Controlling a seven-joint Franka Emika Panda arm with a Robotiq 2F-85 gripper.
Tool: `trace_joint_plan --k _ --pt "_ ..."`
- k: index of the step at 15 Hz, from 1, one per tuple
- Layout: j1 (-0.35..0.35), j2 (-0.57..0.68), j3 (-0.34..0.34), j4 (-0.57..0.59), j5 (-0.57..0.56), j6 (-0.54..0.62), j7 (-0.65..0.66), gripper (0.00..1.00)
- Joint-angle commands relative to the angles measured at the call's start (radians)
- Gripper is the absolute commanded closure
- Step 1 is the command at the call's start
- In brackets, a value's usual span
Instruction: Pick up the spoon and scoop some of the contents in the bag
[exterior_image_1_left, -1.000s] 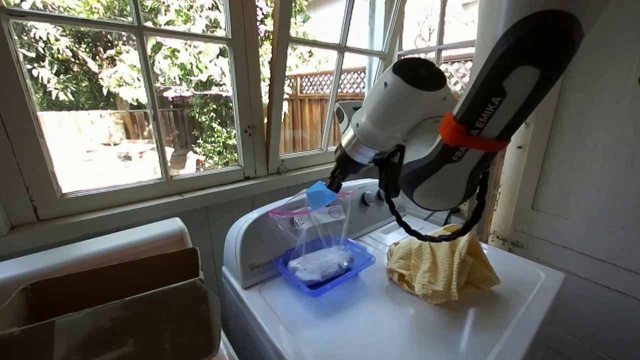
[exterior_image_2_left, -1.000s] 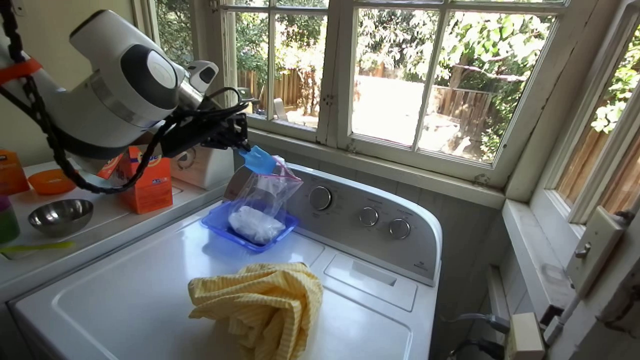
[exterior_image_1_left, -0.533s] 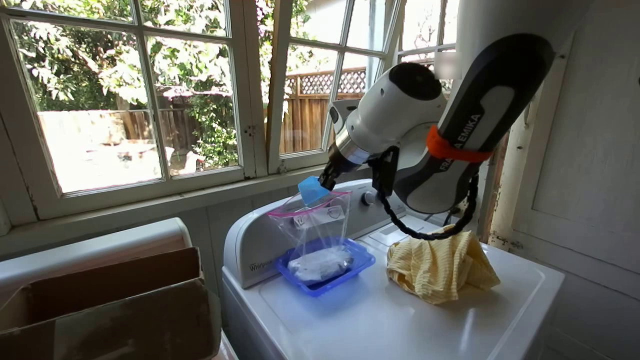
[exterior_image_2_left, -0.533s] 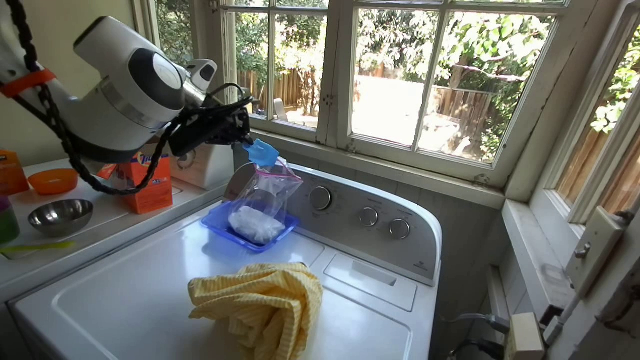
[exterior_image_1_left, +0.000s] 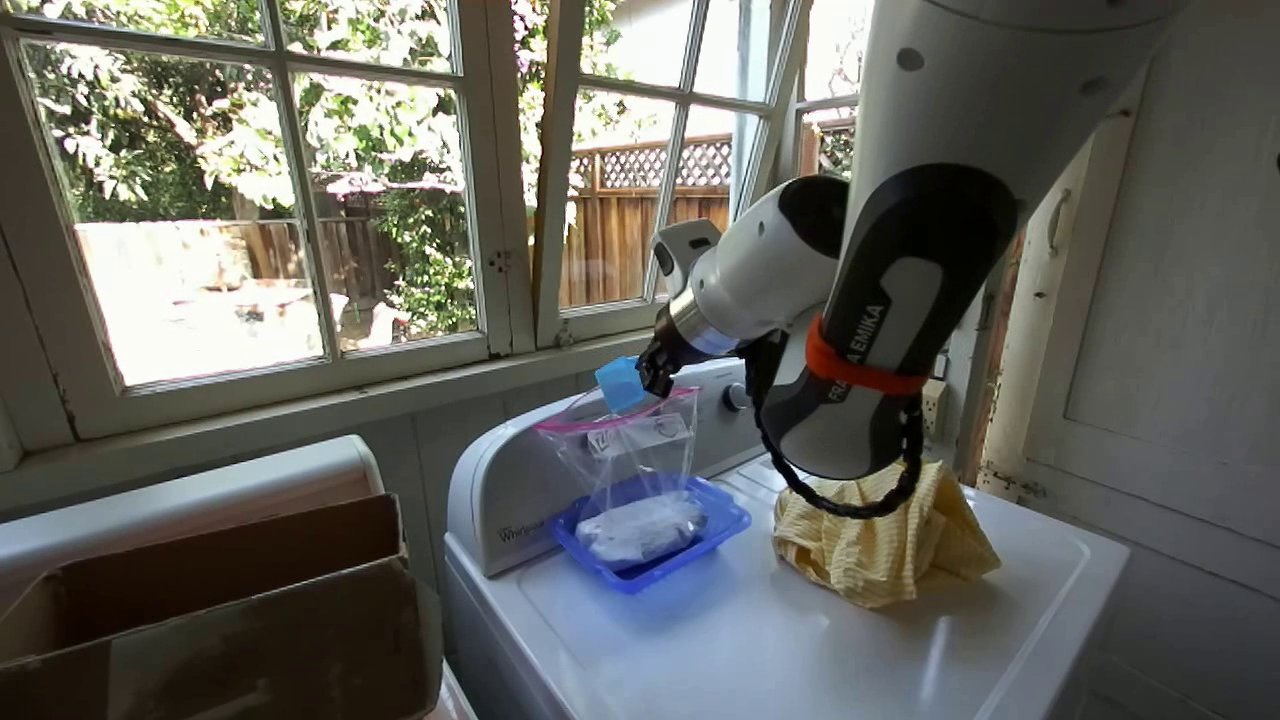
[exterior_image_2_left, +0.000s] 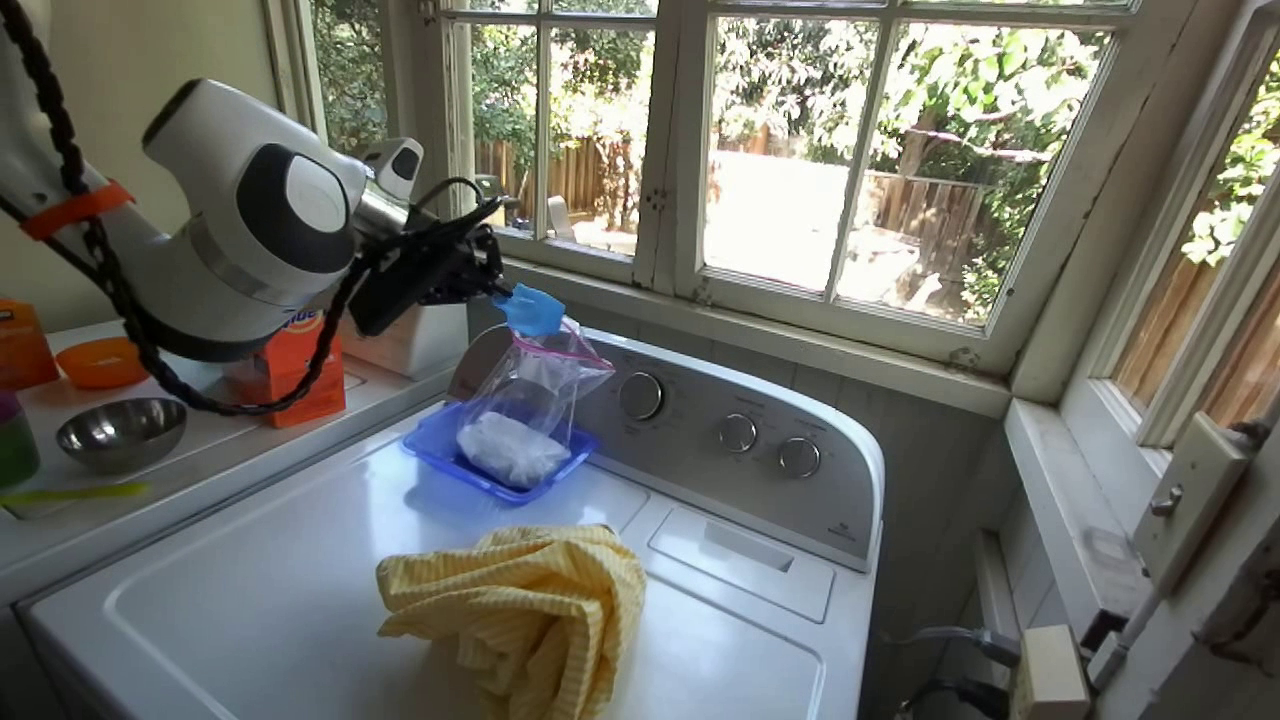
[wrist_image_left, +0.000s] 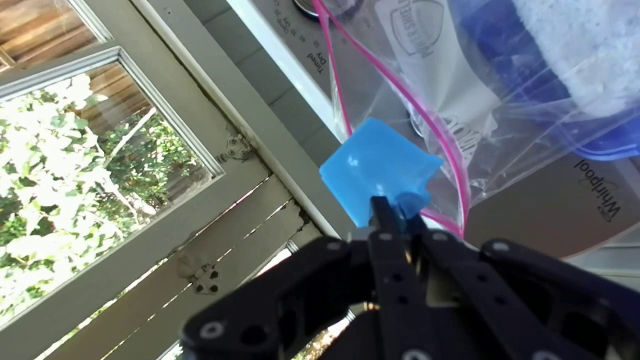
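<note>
The spoon (wrist_image_left: 372, 167), a light-blue scoop, is pinched by its short handle between the black fingertips of my gripper (wrist_image_left: 395, 212). In both exterior views the spoon (exterior_image_1_left: 620, 385) (exterior_image_2_left: 532, 310) overlaps the pink-edged mouth of the bag (exterior_image_1_left: 645, 455); I cannot tell whether it touches the plastic. The gripper (exterior_image_2_left: 498, 292) reaches in from one side, just above the bag's rim. Clear and standing with its mouth open, the bag (exterior_image_2_left: 545, 395) holds the white contents (exterior_image_2_left: 512, 450) in a lump at its bottom. No white material shows on the spoon.
Under the bag is a blue tray (exterior_image_1_left: 690, 558) on the white dryer (exterior_image_1_left: 760, 640), close to its control panel (exterior_image_2_left: 690, 400). A crumpled yellow cloth (exterior_image_2_left: 530, 610) lies nearby. Beside the dryer are a metal bowl (exterior_image_2_left: 122, 435), an orange box (exterior_image_2_left: 300, 370) and a cardboard box (exterior_image_1_left: 230, 640).
The gripper and spoon have shifted slightly across the bag's mouth, and the spoon has turned a little. The arm's upper links have swung lower. One edge of the bag's rim has moved slightly.
</note>
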Motion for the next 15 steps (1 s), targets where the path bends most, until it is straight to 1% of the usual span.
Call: trace_joint_plan --k 1,2,4,7,10,13,15 --pt "-0.028 -0.027 0.022 -0.011 0.046 0.027 -0.039 0.98" --pt "-0.033 -0.019 0.025 -0.014 0.049 0.022 -0.039 0.98" --pt "-0.044 0.036 0.038 -0.02 0.03 -0.008 -0.033 0.98" --pt "-0.081 0.177 0.094 -0.016 -0.002 -0.046 0.013 0.98" --pt "-0.121 0.276 0.141 -0.011 -0.018 -0.08 0.052 0.98" --pt "-0.144 0.321 0.152 -0.004 -0.026 -0.125 0.076 0.98" --pt "-0.145 0.338 0.143 0.002 -0.015 -0.163 0.067 0.98"
